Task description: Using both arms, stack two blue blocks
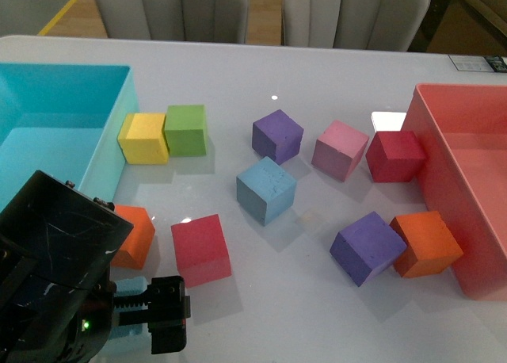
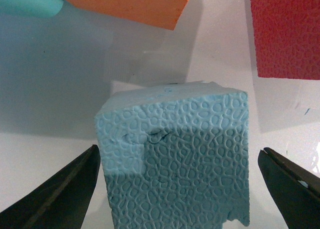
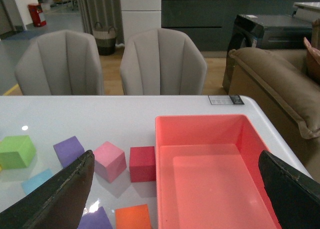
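Left hand (image 2: 179, 156): spread; jaws flank the near blue block (image 2: 190, 134) without touching, so I can pinch it
Near blue block: on the table (image 1: 317, 323); seven o'clock from the second blue block (image 1: 265, 190)
Second blue block: mid-table; top bare for stacking
Right hand (image 3: 176, 156): spread; held back short of the pink bin (image 3: 200, 123); waiting, I judge

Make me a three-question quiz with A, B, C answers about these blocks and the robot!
1. The yellow cube sits: A) beside the turquoise bin B) inside it C) far from it
2. How many purple cubes lie on the table? A) one B) two C) four
3. The right end effector is: A) shut on a block B) open and empty C) out of view
Answers: 1 A, it is right by the bin's wall; 2 B, the front view shows two; 3 B, jaws spread, nothing between.
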Available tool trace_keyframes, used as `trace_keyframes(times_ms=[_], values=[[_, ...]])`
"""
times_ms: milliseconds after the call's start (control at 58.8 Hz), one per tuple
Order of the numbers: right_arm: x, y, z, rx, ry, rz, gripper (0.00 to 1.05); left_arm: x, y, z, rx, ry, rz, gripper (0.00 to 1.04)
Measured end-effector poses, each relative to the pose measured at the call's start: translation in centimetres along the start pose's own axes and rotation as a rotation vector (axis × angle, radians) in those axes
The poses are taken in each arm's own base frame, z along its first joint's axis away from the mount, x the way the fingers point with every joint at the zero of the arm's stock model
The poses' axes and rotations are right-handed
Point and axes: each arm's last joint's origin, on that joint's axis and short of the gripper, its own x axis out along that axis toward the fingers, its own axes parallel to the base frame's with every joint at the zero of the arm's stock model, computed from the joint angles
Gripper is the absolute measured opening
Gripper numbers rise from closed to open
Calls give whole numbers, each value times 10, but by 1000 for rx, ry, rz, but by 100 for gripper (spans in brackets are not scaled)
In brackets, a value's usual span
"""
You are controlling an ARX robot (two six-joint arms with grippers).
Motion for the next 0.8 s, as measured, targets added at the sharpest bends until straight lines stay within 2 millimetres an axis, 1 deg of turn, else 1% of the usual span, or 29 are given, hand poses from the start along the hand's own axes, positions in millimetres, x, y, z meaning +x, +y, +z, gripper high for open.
trace_keyframes(times_ms=[51,136,289,425,579,800], values=[[0,0,0,0,0,0,96,0,0,-1,1,0,2,96],[0,0,0,0,0,0,96,0,-2,-2,4,1,2,85],[0,0,0,0,0,0,96,0,-4,-4,15,0,7,60],[0,0,0,0,0,0,96,-4,-3,-7,23,9,19,47],[0,0,0,0,0,0,96,-21,1,-13,35,8,40,42],[0,0,0,0,0,0,96,-63,4,-15,51,-51,10,40]])
